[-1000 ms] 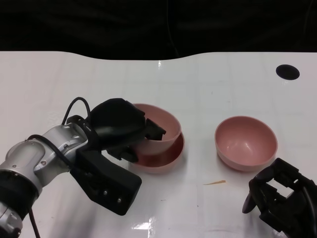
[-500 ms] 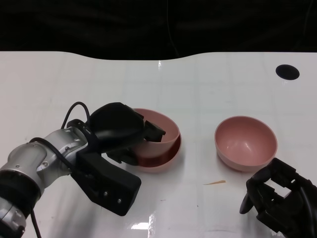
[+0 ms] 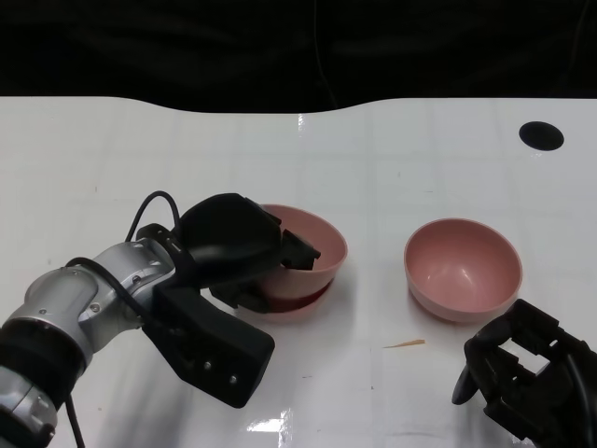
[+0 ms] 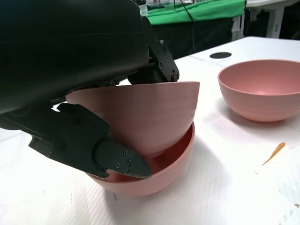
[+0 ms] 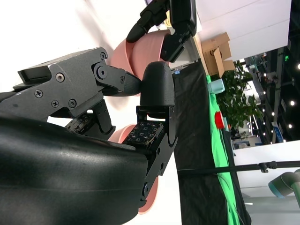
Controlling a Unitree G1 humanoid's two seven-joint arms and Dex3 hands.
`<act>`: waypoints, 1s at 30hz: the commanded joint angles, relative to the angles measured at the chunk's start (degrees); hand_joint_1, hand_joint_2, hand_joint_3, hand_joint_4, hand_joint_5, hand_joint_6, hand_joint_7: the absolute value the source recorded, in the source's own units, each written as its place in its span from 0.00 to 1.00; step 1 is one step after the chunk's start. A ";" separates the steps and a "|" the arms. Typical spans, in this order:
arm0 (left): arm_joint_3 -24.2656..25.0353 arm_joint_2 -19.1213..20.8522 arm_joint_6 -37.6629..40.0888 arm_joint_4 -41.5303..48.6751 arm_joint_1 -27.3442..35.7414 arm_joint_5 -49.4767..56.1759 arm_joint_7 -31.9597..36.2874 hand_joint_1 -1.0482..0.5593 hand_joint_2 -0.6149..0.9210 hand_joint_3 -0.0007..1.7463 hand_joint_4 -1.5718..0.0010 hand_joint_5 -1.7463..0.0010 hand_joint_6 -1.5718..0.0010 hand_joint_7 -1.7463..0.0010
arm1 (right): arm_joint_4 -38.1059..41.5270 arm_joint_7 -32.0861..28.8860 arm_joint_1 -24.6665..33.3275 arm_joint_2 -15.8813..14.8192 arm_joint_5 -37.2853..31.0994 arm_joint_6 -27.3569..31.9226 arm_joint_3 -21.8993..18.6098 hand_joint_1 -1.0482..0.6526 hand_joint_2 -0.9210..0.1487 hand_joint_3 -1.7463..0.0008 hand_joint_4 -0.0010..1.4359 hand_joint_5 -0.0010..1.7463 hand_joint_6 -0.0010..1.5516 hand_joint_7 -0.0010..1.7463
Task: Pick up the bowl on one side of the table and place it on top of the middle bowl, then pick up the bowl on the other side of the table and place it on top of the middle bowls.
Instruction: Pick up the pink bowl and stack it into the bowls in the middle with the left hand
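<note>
Since the earlier frames, the held bowl had sunk lower, tilted, into the middle bowl near the table's centre. To seat it well, I judge it should be levelled until the rims run parallel before the fingers let go. The left hand gripped that bowl's wall, fingers clamped over the rim. The other bowl sat toward the right edge, untouched. The right hand rested near the front edge, fingers curled on nothing.
</note>
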 commanded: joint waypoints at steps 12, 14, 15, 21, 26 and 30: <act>-0.63 0.91 0.06 -1.36 -1.04 0.44 -0.07 0.49 1.00 0.09 0.39 0.50 0.30 0.92 | -1.23 -0.48 0.40 -0.23 0.05 -0.23 -0.12 0.54 0.15 0.64 0.62 0.91 0.54 0.71; 0.15 1.48 4.12 -3.11 0.72 0.73 -1.15 0.30 1.00 0.18 0.61 0.71 0.52 0.96 | -0.89 -0.09 0.24 -0.39 0.32 -0.44 -0.33 0.54 0.14 0.64 0.62 0.91 0.53 0.71; 0.33 1.79 5.57 -3.64 1.48 0.88 -1.15 0.17 1.00 0.28 0.80 0.85 0.67 0.98 | -0.76 0.06 0.17 -0.44 0.44 -0.54 -0.43 0.54 0.14 0.64 0.62 0.91 0.53 0.71; -0.31 2.72 8.39 -5.89 2.67 0.95 -1.67 0.04 1.00 0.41 1.00 1.00 0.81 0.99 | -1.11 -0.43 0.17 -0.39 0.46 0.35 -0.57 0.55 0.14 0.64 0.62 0.92 0.53 0.72; -0.46 2.84 9.12 -6.19 2.84 1.09 -1.87 0.05 1.00 0.41 1.00 1.00 0.81 0.99 | -0.72 -0.15 0.01 -0.58 0.47 0.01 -0.70 0.55 0.15 0.62 0.61 0.92 0.52 0.72; -0.46 2.88 9.27 -6.48 3.02 0.98 -1.84 0.05 1.00 0.41 1.00 1.00 0.81 0.99 | -0.77 -0.12 0.03 -0.63 0.50 0.06 -0.73 0.55 0.16 0.62 0.61 0.92 0.52 0.72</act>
